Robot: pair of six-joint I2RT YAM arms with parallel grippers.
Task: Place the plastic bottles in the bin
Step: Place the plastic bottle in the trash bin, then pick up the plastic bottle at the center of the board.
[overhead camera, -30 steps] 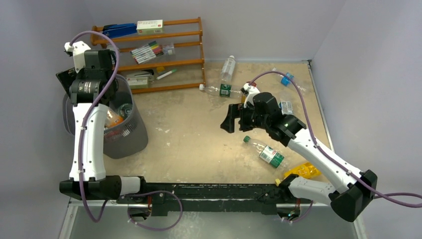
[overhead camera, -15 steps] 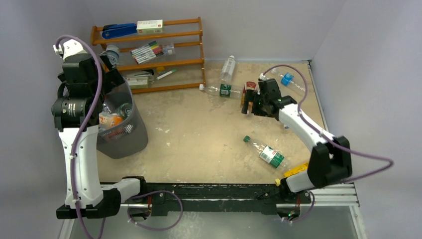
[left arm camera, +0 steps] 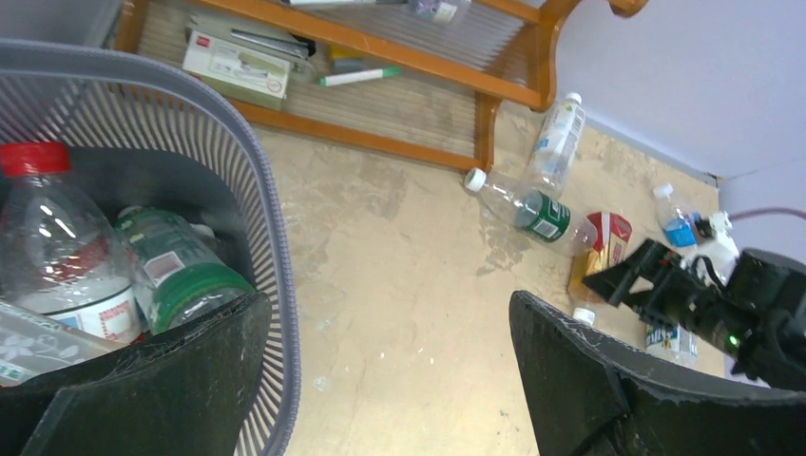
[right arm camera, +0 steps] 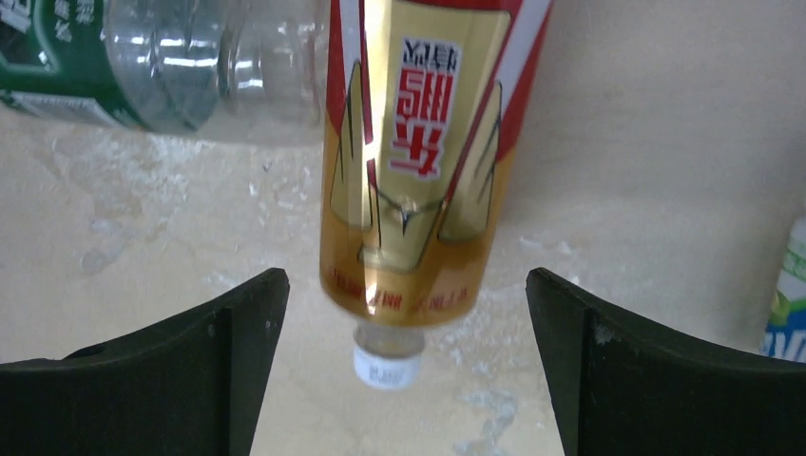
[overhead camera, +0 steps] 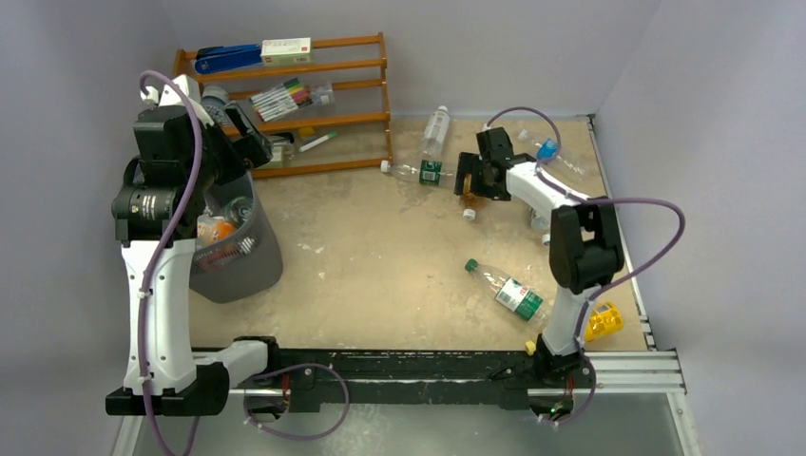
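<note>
The grey bin (overhead camera: 249, 258) stands at the left and holds several bottles, among them a clear red-capped one (left arm camera: 59, 242) and a green-labelled one (left arm camera: 182, 277). My left gripper (overhead camera: 245, 136) is open and empty above the bin's far rim (left arm camera: 278, 237); it also shows in the left wrist view (left arm camera: 388, 304). My right gripper (overhead camera: 472, 177) is open, its fingers on either side of the neck end of a gold bottle with a red label (right arm camera: 418, 171) and white cap (right arm camera: 385, 367), not touching it. That bottle lies on the table.
Loose bottles lie on the table: a clear green-labelled one (overhead camera: 425, 172), a clear one (overhead camera: 435, 128), a blue-labelled one (overhead camera: 548, 150), a green-capped one (overhead camera: 506, 290) and a yellow one (overhead camera: 601, 321). The orange wooden rack (overhead camera: 314, 119) stands behind the bin. Walls close the back and the right.
My right arm has stretched away from the table's middle to the gold bottle at the back. My left gripper has swung from the bin's back left towards the rack side.
</note>
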